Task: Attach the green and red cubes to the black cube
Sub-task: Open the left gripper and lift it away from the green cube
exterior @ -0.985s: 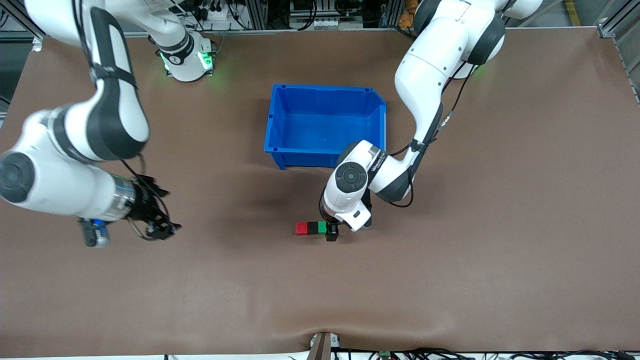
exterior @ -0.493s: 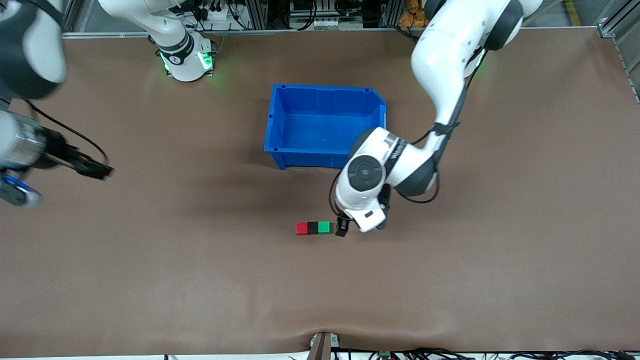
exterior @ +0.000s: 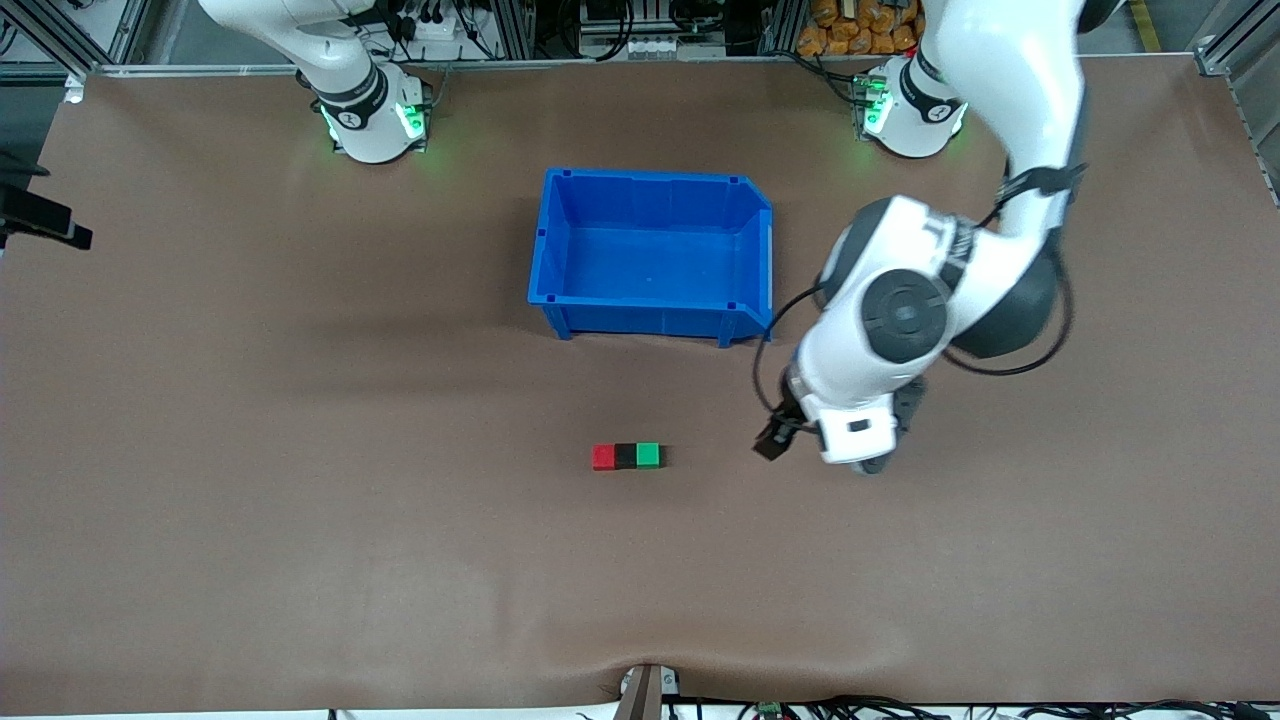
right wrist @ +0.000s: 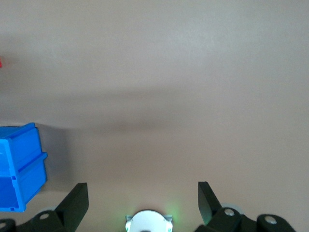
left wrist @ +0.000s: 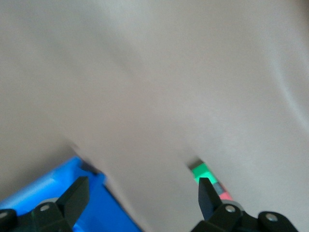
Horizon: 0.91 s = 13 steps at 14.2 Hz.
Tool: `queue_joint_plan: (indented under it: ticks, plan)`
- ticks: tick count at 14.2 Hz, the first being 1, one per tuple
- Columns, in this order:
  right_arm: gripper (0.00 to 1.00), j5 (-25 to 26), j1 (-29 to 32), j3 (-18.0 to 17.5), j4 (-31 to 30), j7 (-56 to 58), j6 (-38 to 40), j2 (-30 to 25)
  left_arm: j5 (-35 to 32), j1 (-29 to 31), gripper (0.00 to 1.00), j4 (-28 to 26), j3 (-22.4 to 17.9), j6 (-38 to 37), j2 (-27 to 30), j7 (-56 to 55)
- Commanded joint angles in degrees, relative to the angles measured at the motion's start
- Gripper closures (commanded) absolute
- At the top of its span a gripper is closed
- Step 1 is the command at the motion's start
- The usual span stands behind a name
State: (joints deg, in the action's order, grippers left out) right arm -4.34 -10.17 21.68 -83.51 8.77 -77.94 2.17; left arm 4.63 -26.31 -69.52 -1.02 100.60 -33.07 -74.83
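Here, left gripper [left wrist: 140,193] wide, empty, over table [exterior: 400,560], right gripper [right wrist: 142,195] wide, empty.

Even, fairly bright overhead light falls on the brown table [exterior: 300,560], with no hard glare. The blue bin [exterior: 650,312] casts a soft, diffuse shadow to its left in the front view, and a broad dim patch lies across the table's middle. Green indicator lights glow at both arm bases. The front view is sharp. The left wrist view is heavily smeared and washed out; the green cube [left wrist: 202,171] shows blurred. The right wrist view is clear, crossed by a soft shadow band.
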Motion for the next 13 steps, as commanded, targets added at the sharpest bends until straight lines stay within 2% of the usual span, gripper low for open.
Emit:
queue_joint_plan:
  ticks: [1, 2, 3, 4, 5, 6, 7, 11, 13]
  plan:
    - [0.00, 1.09, -0.11, -1.28, -14.11, 0.46, -8.17, -10.23, -2.69, 3.01, 0.00, -10.18, 0.41, -0.40, 9.05, 10.81]
    - [0.00, 1.00, 0.15, -1.81, -14.05, 0.81, -8.28, -10.25, -3.22, 4.33, 0.00, -11.85, 0.49, -0.76, 11.33, 15.46]
    - [0.00, 1.09, 0.94, -3.29, -11.27, 0.55, -8.02, -9.90, -3.31, 6.08, 0.00, -12.83, 0.50, -1.80, 13.36, 19.68]
    - [0.00, 1.44, 4.60, -6.09, -6.11, 0.37, -6.89, -8.51, -3.31, 7.84, 0.00, -13.18, 0.50, -2.77, 14.86, 22.77]
    - [0.00, 0.31, 9.16, -7.25, -0.92, 0.46, -5.83, -6.75, -3.31, 9.51, 0.00, -13.19, 0.50, -4.35, 16.09, 25.85]
    - [0.00, -2.05, 10.69, -7.26, 1.30, 0.46, -5.73, -5.61, -3.48, 10.48, 0.00, -13.19, 0.41, -5.76, 17.06, 27.97]
    - [0.00, -4.16, 10.70, -7.00, 1.59, 0.55, -5.82, -5.68, -5.14, 11.54, 0.00, -13.19, 0.49, -7.16, 18.03, 31.03]
    - [0.00, -3.83, 9.82, -7.35, 1.59, 0.20, -5.56, -5.86, -5.95, 18.03, 0.00, -15.28, 0.76, -10.34, 23.29, 48.87]
    - [0.00, -3.92, 10.43, -7.18, 1.33, 0.55, -5.64, -5.42, -5.95, 20.06, 0.00, -17.84, 0.67, -10.34, 26.55, 52.76]
